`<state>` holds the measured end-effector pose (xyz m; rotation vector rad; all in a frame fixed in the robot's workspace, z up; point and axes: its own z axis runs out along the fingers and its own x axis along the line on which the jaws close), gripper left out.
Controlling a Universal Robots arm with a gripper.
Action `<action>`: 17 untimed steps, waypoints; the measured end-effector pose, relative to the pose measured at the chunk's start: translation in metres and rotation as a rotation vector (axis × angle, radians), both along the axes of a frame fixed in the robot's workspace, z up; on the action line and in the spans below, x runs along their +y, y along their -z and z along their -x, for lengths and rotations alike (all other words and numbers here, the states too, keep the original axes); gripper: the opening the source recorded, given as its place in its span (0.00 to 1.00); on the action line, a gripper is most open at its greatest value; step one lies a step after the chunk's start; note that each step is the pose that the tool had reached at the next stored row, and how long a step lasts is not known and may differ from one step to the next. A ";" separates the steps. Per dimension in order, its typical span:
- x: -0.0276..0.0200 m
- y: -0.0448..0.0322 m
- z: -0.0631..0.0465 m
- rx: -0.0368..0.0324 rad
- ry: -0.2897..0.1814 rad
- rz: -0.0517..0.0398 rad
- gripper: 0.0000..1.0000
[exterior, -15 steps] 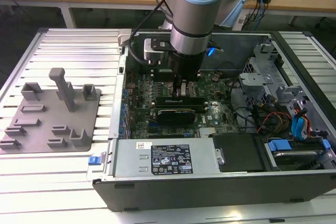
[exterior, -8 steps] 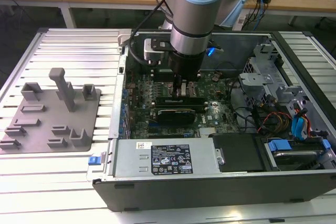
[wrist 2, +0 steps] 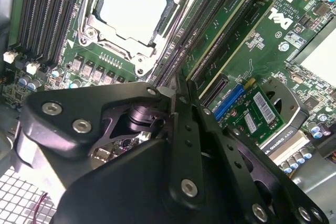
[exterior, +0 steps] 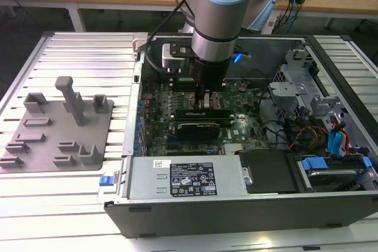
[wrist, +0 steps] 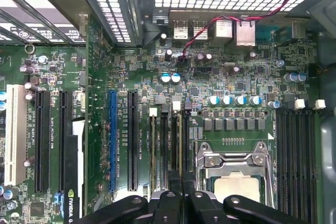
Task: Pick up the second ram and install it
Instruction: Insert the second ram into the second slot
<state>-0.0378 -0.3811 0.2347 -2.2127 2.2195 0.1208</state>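
One gripper (wrist 2: 178,95), one ram (wrist 2: 181,85) pinched

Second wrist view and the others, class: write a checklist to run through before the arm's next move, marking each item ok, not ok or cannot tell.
1. Pincer over the memory slots beside the processor socket: ok.
2. Second ram seated in its slot: cannot tell, the pincer blocks the view.
3. Slot latches closed: cannot tell.
4. Red-and-black cable apart from the pincer: ok.
5. Case open, motherboard reachable: ok.
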 end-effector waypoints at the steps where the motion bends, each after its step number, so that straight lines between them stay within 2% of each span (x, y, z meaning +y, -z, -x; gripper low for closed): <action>1: 0.0001 0.0007 0.000 -0.0001 -0.001 -0.0001 0.09; 17: 0.0000 0.0026 -0.002 0.0001 -0.014 0.0000 0.09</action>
